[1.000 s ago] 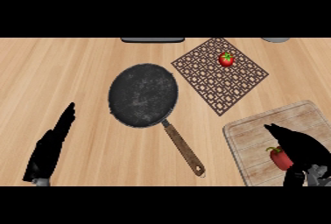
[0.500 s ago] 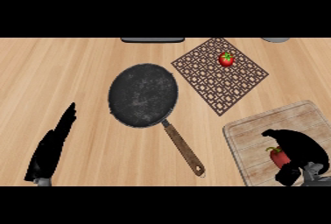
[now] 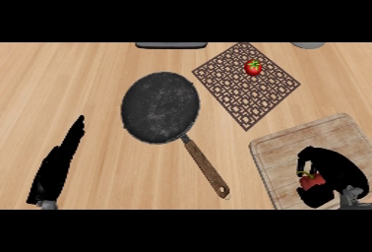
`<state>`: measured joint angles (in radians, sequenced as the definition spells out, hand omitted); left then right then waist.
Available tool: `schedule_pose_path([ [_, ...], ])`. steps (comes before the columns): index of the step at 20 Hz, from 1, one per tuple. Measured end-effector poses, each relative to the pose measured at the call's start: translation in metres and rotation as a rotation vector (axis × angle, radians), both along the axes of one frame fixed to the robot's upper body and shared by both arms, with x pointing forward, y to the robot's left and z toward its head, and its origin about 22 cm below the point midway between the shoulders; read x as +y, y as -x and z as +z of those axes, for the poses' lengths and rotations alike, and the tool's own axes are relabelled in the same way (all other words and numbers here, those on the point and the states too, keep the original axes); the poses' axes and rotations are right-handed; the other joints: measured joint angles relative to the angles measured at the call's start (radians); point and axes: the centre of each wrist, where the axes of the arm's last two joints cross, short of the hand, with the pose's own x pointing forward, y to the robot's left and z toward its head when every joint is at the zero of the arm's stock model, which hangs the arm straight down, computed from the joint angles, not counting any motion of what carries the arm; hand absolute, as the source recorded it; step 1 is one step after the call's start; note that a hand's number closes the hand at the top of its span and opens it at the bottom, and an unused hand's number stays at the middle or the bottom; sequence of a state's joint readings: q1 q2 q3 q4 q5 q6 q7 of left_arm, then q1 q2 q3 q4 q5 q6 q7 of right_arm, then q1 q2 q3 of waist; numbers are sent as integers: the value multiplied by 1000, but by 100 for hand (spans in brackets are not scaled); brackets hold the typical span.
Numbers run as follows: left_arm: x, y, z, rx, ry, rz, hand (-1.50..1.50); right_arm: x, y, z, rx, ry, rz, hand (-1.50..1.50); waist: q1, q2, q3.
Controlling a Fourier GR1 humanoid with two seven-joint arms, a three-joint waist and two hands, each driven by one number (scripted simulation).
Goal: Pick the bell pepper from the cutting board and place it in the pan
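Red bell pepper (image 3: 312,181) sits on the cutting board (image 3: 291,147), near right — we note the right robot hand (image 3: 333,167) curled around it. The pan (image 3: 160,107) lies left and farther off, its handle angled towards this hand.

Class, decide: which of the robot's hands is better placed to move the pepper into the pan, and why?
Right. The right hand is curled round the pepper on the board. The left hand rests open at the lower left, across the pan from it.
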<state>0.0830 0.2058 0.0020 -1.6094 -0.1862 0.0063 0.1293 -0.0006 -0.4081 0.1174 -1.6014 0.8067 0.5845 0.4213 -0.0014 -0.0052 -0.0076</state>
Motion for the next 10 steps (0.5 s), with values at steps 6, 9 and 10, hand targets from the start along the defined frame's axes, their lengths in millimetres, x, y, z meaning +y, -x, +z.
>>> schedule_pose_path([
  [6,-6,-4,8,-10,4,-34,0,10,-42,16,-27,-23,128,150,38,12,5],
  [9,-15,-11,13,-28,8,-81,0,20,-75,38,-47,-23,264,150,90,28,8],
  [10,-18,-12,13,-31,8,-97,0,23,-85,45,-75,-21,296,150,104,32,9],
])
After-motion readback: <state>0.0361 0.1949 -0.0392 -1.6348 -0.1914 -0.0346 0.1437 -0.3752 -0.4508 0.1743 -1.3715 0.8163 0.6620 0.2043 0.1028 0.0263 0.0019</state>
